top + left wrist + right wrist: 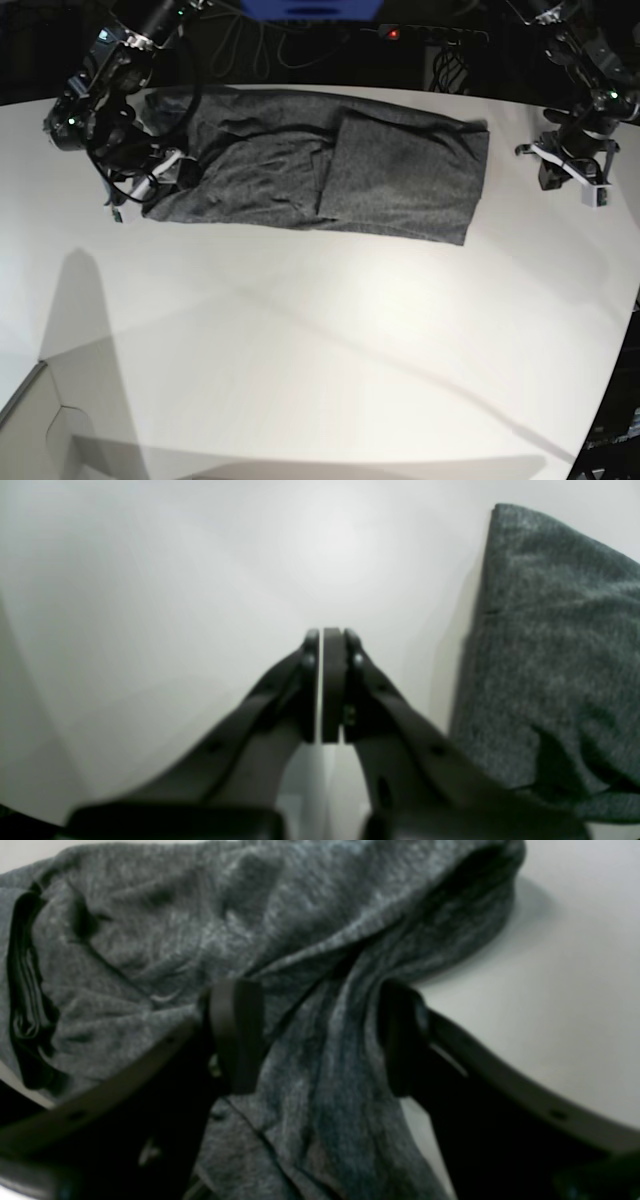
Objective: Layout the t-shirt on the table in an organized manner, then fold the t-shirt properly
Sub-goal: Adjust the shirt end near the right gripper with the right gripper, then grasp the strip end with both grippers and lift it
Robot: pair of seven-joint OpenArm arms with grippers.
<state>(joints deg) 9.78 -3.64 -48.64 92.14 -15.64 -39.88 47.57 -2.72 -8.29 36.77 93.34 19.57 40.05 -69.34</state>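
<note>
The grey t-shirt (320, 175) lies long and partly folded at the far side of the white table (320, 350). The right gripper (320, 1035) sits over the t-shirt's bunched end, fingers wide apart. The left gripper (327, 680) hangs beside the t-shirt's other end, fingers pressed together, holding nothing.

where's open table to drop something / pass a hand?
Free: the whole near half of the table, below the t-shirt; also the gap between shirt and left gripper. Crowded: the shirt's end where the open right gripper sits.
</note>
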